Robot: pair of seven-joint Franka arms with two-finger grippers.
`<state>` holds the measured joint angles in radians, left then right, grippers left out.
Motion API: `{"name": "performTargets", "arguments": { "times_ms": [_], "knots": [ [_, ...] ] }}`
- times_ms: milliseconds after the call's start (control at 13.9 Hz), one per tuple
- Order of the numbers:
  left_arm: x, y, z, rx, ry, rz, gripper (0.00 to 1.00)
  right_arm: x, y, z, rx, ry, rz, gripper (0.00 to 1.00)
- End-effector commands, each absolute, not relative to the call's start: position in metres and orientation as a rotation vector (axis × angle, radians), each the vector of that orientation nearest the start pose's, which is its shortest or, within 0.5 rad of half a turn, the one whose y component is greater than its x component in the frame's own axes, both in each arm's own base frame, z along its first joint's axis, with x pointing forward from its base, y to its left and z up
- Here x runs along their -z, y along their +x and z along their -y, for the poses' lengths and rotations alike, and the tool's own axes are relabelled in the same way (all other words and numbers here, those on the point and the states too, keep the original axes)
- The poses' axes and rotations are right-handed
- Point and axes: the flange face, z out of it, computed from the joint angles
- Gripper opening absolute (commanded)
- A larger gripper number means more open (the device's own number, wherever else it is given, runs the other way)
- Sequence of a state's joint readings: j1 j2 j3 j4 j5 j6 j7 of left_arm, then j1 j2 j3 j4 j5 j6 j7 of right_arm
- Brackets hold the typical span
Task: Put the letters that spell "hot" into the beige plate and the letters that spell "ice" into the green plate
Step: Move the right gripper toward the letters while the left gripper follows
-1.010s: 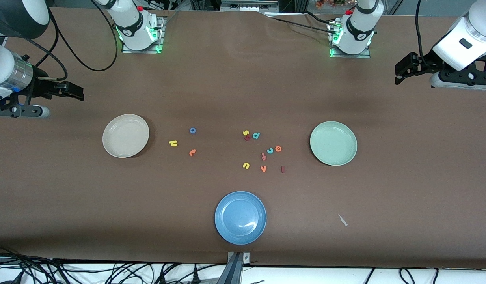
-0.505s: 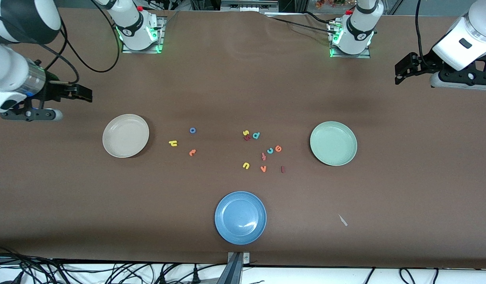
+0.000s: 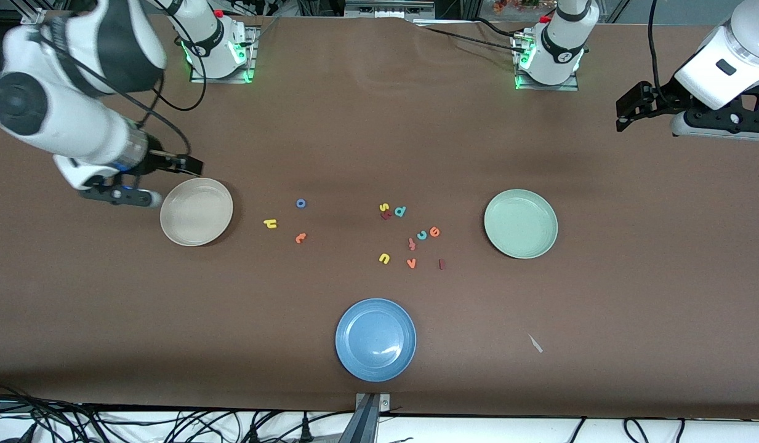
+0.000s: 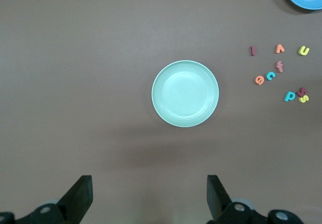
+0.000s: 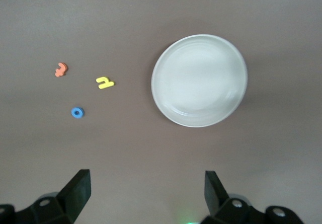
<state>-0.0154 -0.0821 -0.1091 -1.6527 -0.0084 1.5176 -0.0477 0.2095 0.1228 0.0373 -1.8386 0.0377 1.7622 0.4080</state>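
Since none of the six letters has reached a plate yet, best to begin with the "hot" set: yellow h (image 3: 269,224), blue o (image 3: 301,203) and orange t (image 3: 300,237) lie loosely grouped on the bare table (image 3: 354,135), just beside the beige plate (image 3: 196,211) on the side toward the table's middle, none touching another. Plenty of room around each, so any of the three can go first; the h, closest to the plate, looks the simplest.

Over the table just beside that plate's rim, toward the edge where the bases stand, hangs the right gripper (image 3: 191,164), jaws spread wide and empty. Should travel over the plate to the h, come straight down with one finger on each side of the thin foam, and pinch low against the tabletop, since so flat a piece probably slips out of a high or slanted grip. Worth releasing well inside the rim.

Farther along, near the table's middle, sit the "ice" letters: teal c (image 3: 421,235) and orange e (image 3: 434,232) nearly touching, dark red i (image 3: 442,264) apart and nearer the camera-side edge. Close by lie decoys: f (image 3: 412,243), v (image 3: 410,263), u (image 3: 384,258), d (image 3: 400,211), s (image 3: 383,207), so careful picking needed there. Green plate (image 3: 520,223) stands empty toward the left arm's end; blue plate (image 3: 375,339) near the camera-side edge plays no part.

Left gripper (image 3: 625,114) waits over the corner at its own end, jaws apart, holding nothing.
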Motion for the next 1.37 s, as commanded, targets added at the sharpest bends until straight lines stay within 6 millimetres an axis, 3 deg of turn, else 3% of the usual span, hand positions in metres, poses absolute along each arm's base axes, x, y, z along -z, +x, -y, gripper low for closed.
{"name": "performTargets", "arguments": {
  "times_ms": [0, 72, 144, 216, 505, 721, 1010, 1154, 1298],
  "knots": [
    [-0.602, 0.531, 0.081, -0.177, -3.137, -0.149, 1.0, -0.405, 0.518, -0.197, -0.263, -3.131, -0.391, 1.0],
    [-0.575, 0.539, 0.111, -0.259, -3.124, -0.223, 1.0, -0.387, 0.507, -0.215, -0.221, -3.121, -0.424, 1.0],
    [-0.558, 0.545, 0.124, -0.291, -3.119, -0.259, 1.0, -0.369, 0.496, -0.23, -0.177, -3.107, -0.447, 1.0],
    [-0.517, 0.559, 0.154, -0.358, -3.105, -0.338, 1.0, -0.343, 0.485, -0.243, -0.138, -3.088, -0.472, 1.0],
    [-0.435, 0.601, 0.175, -0.33, -3.141, -0.365, 1.0, -0.286, 0.462, -0.275, -0.177, -3.076, -0.47, 1.0],
    [-0.39, 0.624, 0.199, -0.366, -3.171, -0.392, 1.0, -0.251, 0.466, -0.277, -0.155, -3.051, -0.459, 1.0],
    [-0.334, 0.629, 0.24, -0.433, -3.187, -0.455, 1.0, -0.197, 0.468, -0.282, -0.114, -3.064, -0.331, 1.0],
    [-0.314, 0.632, 0.266, -0.34, -3.198, -0.503, 1.0, -0.192, 0.469, -0.284, -0.111, -3.058, -0.326, 1.0],
    [-0.3, 0.634, 0.264, -0.35, -3.198, -0.494, 1.0, -0.189, 0.471, -0.284, -0.116, -3.057, -0.328, 0.99]
  ]
}}
